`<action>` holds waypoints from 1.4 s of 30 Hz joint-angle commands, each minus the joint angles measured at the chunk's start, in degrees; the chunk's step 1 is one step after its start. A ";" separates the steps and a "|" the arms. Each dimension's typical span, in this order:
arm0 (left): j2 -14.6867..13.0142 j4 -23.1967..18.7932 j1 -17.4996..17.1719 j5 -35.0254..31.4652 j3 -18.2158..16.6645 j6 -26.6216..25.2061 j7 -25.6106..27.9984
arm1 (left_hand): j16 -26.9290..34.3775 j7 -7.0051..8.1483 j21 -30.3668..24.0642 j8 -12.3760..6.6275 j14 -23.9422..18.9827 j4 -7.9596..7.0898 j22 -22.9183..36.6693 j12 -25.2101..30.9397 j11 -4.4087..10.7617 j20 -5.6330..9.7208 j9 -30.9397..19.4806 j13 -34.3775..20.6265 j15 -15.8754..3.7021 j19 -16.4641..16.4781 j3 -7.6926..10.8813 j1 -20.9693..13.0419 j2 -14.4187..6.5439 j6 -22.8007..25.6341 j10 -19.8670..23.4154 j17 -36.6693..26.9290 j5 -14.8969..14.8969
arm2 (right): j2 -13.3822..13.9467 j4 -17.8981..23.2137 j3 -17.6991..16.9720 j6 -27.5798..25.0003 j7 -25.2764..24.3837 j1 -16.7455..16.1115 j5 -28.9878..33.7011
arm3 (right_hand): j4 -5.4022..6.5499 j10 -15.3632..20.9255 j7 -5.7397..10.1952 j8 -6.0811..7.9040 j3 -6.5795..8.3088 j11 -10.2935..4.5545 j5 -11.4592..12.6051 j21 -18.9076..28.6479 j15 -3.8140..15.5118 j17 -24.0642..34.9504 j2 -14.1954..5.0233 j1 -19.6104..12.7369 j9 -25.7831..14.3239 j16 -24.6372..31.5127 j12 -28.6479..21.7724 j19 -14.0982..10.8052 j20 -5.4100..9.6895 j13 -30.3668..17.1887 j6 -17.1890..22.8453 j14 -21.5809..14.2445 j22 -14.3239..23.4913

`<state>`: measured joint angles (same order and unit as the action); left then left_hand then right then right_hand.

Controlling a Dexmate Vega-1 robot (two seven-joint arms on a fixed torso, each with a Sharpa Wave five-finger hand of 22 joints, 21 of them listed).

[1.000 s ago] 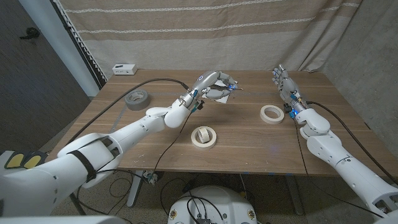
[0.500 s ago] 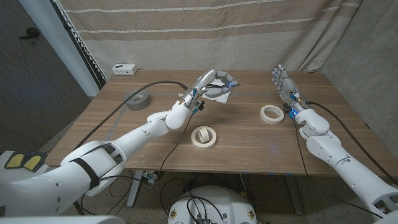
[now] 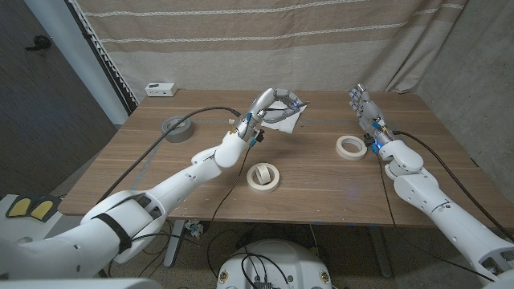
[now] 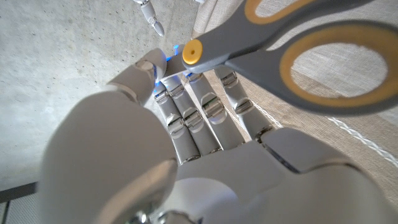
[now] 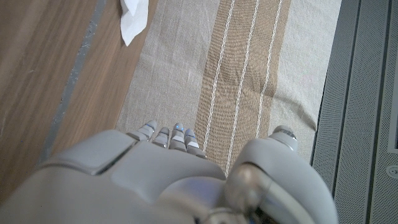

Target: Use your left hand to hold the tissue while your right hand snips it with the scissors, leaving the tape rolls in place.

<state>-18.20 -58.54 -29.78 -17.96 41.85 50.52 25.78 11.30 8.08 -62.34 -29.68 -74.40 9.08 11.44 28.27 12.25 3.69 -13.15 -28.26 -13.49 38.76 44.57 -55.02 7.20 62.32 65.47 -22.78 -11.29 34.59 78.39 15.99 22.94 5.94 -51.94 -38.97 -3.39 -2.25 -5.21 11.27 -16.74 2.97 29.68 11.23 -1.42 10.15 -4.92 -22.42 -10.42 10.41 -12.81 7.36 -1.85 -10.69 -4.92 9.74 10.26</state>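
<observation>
Above the table's far side, left hand (image 3: 277, 107) fingers grip scissors (image 4: 292, 46); right hand (image 3: 365, 108) empty, spread.

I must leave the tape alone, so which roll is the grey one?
On the wooden table, look to the far corner on the robot's left, beside the black cable. The grey tape roll lies flat there, darker than the two cream rolls nearer the middle.

Both arms white-shelled with grey-silver jointed fingers; left hand (image 3: 277, 107) and right hand (image 3: 363, 107) trail black cables, apparently blue-lit near wrists.
</observation>
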 commanded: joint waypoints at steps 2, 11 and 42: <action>1.60 -1.51 -2.43 10.52 -2.81 -3.32 -7.95 | -0.05 -0.36 -0.64 0.04 0.40 -0.84 0.01 0.42 -0.25 6.09 -0.10 -0.18 -0.05 -0.39 1.32 0.20 -1.01 0.47 0.48 0.04 -0.31 | -0.43 -0.44 0.27 -0.09 -0.17 0.46 0.14 | 0.09 0.25 0.30 -0.04 -0.05 -0.12 0.18 0.12 0.19 0.16 -0.69 -0.32 -0.17 0.13 -0.19 -0.12 -0.06 -0.18 -0.06 -0.05 0.08; 2.55 -2.83 -3.78 15.79 -4.17 -5.47 -11.77 | -0.03 -0.22 -0.98 0.19 0.38 -0.89 -0.08 0.21 -0.35 6.12 0.37 0.29 -0.02 -0.36 1.39 0.29 -0.96 1.19 0.46 0.41 -0.36 | -0.79 -1.12 0.52 0.25 0.13 0.90 0.27 | 0.11 0.30 0.30 -0.04 -0.02 -0.12 0.15 0.13 0.22 0.16 -0.79 -0.36 -0.17 0.16 -0.19 -0.17 -0.01 -0.18 -0.04 -0.13 0.08; 4.04 -7.48 -7.07 25.86 -6.52 -10.61 -17.76 | -0.56 0.72 -0.70 1.20 1.57 -1.48 -0.67 -0.34 -0.34 5.74 0.20 1.26 -0.07 -0.96 2.18 1.12 -1.02 -0.16 -0.10 2.64 -0.89 | -0.64 -0.87 0.70 -0.35 0.26 1.24 0.17 | 0.12 0.54 0.29 0.06 0.01 -0.44 0.05 0.16 0.30 0.16 -0.93 -0.45 -0.16 0.15 -0.22 -0.40 0.06 -0.19 0.37 -0.21 0.08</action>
<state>-14.53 -63.84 -35.76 2.27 36.14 42.27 11.55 10.98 8.58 -63.17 -28.72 -73.25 9.23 10.65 27.68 11.74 3.72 -12.70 -26.68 -13.57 38.12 44.73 -54.98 7.11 62.39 65.34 -20.13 -11.92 33.72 76.93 16.80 22.94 6.24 -50.45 -38.57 -3.39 -1.94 -5.01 11.27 -16.74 2.67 29.68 11.23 -1.21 10.15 -5.21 -22.72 -10.42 10.41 -12.81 7.15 -1.63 -10.80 -4.71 9.53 10.26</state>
